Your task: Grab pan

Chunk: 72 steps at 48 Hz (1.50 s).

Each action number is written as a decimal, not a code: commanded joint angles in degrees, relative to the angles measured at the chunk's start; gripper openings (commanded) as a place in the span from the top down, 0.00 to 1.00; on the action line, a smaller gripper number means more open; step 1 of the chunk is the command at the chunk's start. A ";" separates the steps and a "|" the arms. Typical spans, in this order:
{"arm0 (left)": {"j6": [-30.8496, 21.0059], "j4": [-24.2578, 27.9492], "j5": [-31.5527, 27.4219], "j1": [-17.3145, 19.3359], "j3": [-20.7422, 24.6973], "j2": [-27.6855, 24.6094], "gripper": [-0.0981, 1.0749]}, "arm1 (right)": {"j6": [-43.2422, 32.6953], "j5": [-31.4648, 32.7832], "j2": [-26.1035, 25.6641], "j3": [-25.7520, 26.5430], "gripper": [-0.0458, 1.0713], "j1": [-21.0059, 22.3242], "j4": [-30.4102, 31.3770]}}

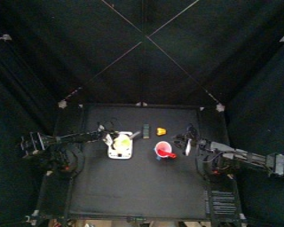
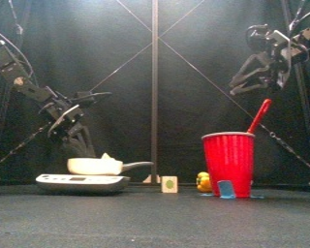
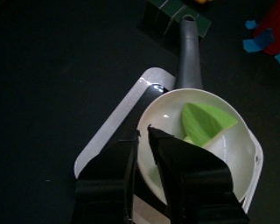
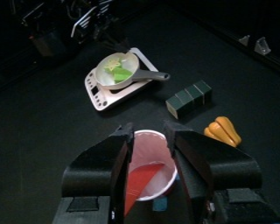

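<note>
The pan is a white bowl with a long grey handle and a green piece inside. It rests on a flat white base at the table's left middle, and shows as the pan from above and the pan from the front. My left gripper is open, and its jaws hang just above the pan's rim on the side away from the handle. From the front, the left gripper is a little above the pan. My right gripper is open and empty, high over the red cup.
The red cup with a red utensil stands right of the pan. A small dark block, an orange-yellow toy and a blue piece lie around it. Black curtains close in the table.
</note>
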<state>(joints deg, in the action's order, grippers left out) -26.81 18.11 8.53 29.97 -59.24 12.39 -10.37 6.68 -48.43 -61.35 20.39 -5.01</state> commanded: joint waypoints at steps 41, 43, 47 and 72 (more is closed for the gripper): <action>0.26 0.26 0.09 0.35 2.37 -4.13 0.39 | 0.00 -0.53 0.44 -0.35 0.30 -0.44 -0.26; 0.26 0.18 0.09 0.35 2.37 -4.13 0.41 | 0.00 -0.53 0.44 -0.35 0.30 -0.53 -0.26; 0.26 0.09 0.00 0.35 2.37 -4.13 0.47 | 0.00 -0.53 0.44 -0.44 0.30 -0.53 -0.26; 0.18 -1.49 -0.18 -0.53 2.11 0.09 0.59 | 0.00 -0.53 0.44 -0.53 0.30 -0.53 -0.26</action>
<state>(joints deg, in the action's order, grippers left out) -26.54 17.23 8.17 29.88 -58.10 10.72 -10.37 6.68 -48.25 -62.49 19.95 -5.27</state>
